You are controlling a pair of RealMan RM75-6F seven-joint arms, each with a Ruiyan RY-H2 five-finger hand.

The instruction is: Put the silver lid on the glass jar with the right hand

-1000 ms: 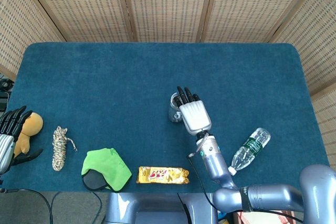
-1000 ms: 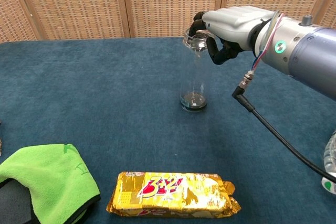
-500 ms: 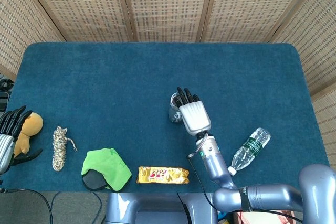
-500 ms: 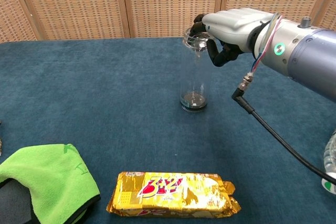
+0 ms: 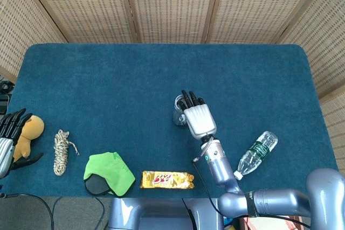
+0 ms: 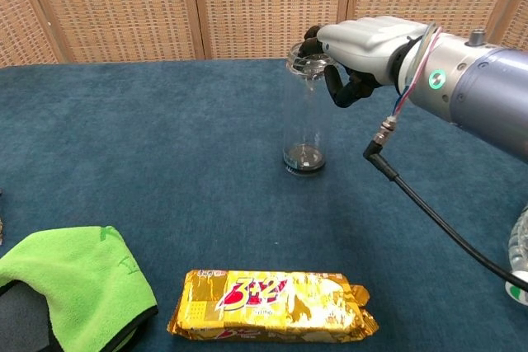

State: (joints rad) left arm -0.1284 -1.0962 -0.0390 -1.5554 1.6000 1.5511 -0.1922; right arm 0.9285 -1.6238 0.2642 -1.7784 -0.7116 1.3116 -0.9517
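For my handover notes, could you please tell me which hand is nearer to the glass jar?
The right hand is nearer, at the rim of the glass jar. The left hand is far off at the table's left edge, beside the plush toy.

Blue table (image 5: 108,79) bears glass jar (image 6: 304,121), snack pack (image 6: 272,306), green cloth (image 6: 74,282), rope (image 5: 61,151).

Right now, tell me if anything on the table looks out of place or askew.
The water bottle lies on its side near the table's right front edge, not standing. The jar stands upright with the right hand at its mouth; whether the lid sits level there is hard to tell. Nothing looks spilled.
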